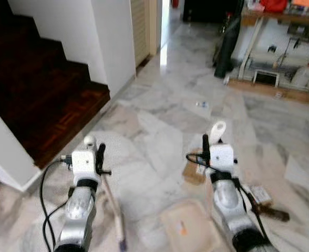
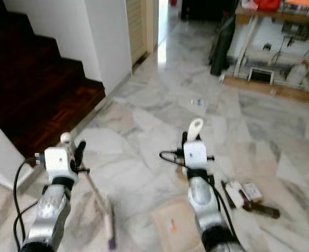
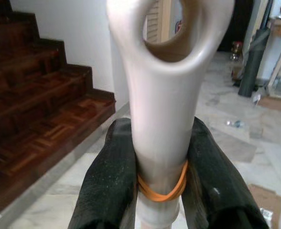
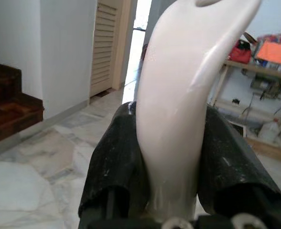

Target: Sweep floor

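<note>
My left gripper (image 1: pixel 95 148) is shut on the top of a white broom handle (image 3: pixel 164 95), which has a loop end and an orange rubber band between my fingers (image 3: pixel 109 186). The stick (image 1: pixel 112 205) slants down to the floor between my arms. My right gripper (image 1: pixel 211 143) is shut on the white handle (image 4: pixel 178 95) of a dustpan. Its beige pan (image 1: pixel 188 226) rests on the marble floor beside my right arm. Ahead on the floor lie a cardboard scrap (image 1: pixel 193 172) and a small blue-white scrap (image 1: pixel 202 104).
Dark wooden stairs (image 1: pixel 44 94) rise at the left beside a white wall (image 1: pixel 112 37). Small boxes (image 1: pixel 259 194) and a brown object (image 1: pixel 274 213) lie at the right. A wooden shelf with clutter (image 1: pixel 280 52) and a dark rolled item (image 1: pixel 228 47) stand far right.
</note>
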You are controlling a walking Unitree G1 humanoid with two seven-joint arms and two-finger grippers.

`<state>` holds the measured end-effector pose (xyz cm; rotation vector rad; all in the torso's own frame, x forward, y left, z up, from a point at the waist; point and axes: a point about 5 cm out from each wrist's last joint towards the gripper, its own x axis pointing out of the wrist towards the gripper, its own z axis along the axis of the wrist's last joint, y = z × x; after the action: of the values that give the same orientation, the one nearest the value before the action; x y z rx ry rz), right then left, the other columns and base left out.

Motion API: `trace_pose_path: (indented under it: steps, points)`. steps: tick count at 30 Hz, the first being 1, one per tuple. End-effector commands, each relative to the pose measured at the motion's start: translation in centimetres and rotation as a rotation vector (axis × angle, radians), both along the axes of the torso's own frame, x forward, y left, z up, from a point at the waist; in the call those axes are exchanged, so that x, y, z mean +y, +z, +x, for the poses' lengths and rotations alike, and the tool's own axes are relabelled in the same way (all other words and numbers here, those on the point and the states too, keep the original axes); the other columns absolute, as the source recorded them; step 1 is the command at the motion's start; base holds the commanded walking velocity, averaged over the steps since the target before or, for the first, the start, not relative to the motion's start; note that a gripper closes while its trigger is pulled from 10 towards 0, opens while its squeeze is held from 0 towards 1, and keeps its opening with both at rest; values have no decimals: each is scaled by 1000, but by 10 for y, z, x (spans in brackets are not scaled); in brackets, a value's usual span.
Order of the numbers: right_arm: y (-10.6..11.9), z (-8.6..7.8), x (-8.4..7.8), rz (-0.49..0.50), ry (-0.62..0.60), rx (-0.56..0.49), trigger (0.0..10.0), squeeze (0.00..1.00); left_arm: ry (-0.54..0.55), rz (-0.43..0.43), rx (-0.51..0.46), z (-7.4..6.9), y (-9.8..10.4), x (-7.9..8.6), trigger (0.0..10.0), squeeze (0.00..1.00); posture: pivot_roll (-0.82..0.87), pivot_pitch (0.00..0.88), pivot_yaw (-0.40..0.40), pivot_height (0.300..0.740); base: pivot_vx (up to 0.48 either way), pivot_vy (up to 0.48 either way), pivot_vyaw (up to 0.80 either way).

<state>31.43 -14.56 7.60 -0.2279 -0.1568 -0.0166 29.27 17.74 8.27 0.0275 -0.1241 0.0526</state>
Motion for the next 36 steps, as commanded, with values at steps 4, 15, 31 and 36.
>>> trace_pose_path:
  steps: [4,15,31,36]
  points:
    - [12,5,10,33,29,-51,10000,0,11,23,-48,4,12,6,10000,0,82,0,0,740,300,0,0]
    - [13,6,11,45,29,-48,10000,0,-3,23,-46,4,13,4,10000,0,81,0,4,740,308,0,0]
    - [13,5,10,57,21,-47,10000,0,-18,27,-47,6,14,3,10000,0,79,0,14,740,327,0,0]
    - [13,6,10,59,22,-49,10000,0,-27,28,-49,6,15,2,10000,0,78,0,17,740,330,0,0]
